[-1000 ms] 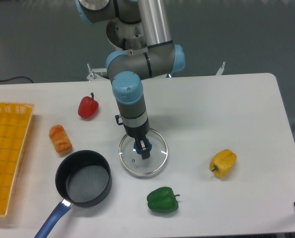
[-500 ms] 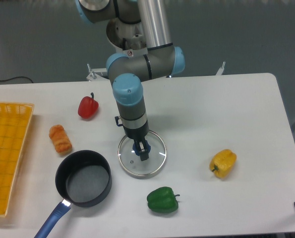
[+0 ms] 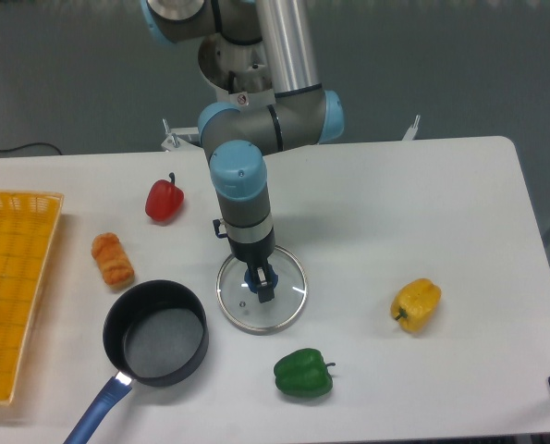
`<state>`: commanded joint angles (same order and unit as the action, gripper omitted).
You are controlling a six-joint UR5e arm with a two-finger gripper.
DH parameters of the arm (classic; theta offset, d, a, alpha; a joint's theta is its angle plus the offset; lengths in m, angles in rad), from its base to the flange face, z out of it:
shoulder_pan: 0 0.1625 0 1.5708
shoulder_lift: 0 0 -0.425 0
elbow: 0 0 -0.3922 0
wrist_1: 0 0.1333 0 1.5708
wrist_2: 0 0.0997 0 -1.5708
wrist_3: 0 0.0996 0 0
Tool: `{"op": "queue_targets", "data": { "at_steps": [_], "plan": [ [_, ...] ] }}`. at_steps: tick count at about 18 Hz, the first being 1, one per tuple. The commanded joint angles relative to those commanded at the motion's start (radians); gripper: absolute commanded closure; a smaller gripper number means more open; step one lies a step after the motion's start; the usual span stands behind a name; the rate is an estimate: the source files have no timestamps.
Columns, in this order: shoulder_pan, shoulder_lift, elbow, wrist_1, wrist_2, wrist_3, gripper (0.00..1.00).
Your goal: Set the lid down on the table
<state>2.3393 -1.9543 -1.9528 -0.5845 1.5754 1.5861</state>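
The round clear glass lid with a thin metal rim lies at the middle of the white table, just right of the black saucepan. My gripper points straight down over the lid's centre and is shut on its blue knob. I cannot tell whether the lid rests on the table or hangs just above it. The small vent hole shows at the lid's left.
A red pepper and an orange pastry-like item lie to the left. A green pepper sits near the front edge, a yellow pepper to the right. A yellow-orange mesh tray stands at the far left.
My gripper has carried the lid slightly left and toward the front edge, a few pixels in each step. Nothing else has moved.
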Motion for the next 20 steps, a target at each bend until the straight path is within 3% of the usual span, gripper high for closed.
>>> {"op": "queue_targets", "data": {
  "at_steps": [2, 16, 20],
  "plan": [
    [-0.002, -0.011, -0.002, 0.021, 0.000, 0.005, 0.41],
    [0.000, -0.020, 0.002, 0.023, 0.000, 0.014, 0.40],
    [0.000, -0.020, 0.003, 0.023, 0.000, 0.014, 0.36]
  ]
}}
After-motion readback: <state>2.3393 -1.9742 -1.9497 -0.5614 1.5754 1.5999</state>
